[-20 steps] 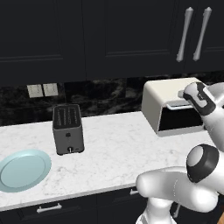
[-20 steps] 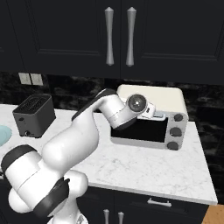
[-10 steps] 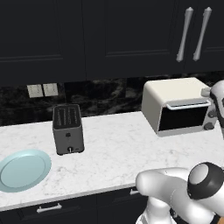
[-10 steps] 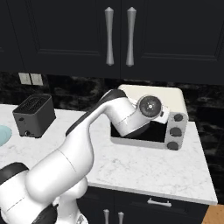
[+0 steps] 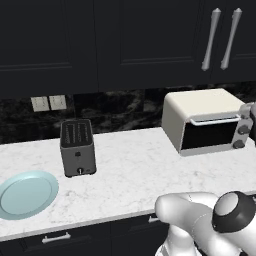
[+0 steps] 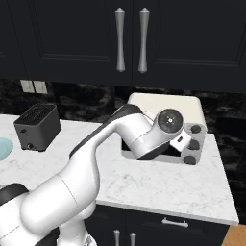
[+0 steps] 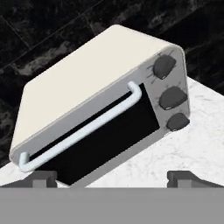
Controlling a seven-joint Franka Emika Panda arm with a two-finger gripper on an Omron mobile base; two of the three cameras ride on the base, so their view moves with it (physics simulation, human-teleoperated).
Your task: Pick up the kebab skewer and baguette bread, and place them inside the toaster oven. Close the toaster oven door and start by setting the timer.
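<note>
We see a white marble counter (image 5: 130, 170) running under dark upper cabinets (image 5: 125, 40), with a black veined backsplash (image 5: 120, 107) behind it. Our white arm (image 6: 96, 158) reaches from the near left of the right base view across the counter to the toaster oven (image 5: 200, 120), which stands at the far right of the counter against the backsplash. Its cream top is rounded, and the toaster oven door (image 7: 105, 135) is shut, its dark glass upright and the light bar handle (image 7: 83, 129) lying along the top edge. Three round dark knobs (image 7: 173, 97) sit in a column on the right of the oven's face. In the right base view our wrist covers much of the oven front, beside the knobs. To the left, well apart from the oven, stands a dark grey slot toaster (image 5: 77, 147), and at the near left edge lies a pale blue plate (image 5: 25, 192). In the hand view our gripper (image 7: 112, 178) faces the oven front with its two dark tips spread wide at the bottom, nothing between them, not touching the oven.
</note>
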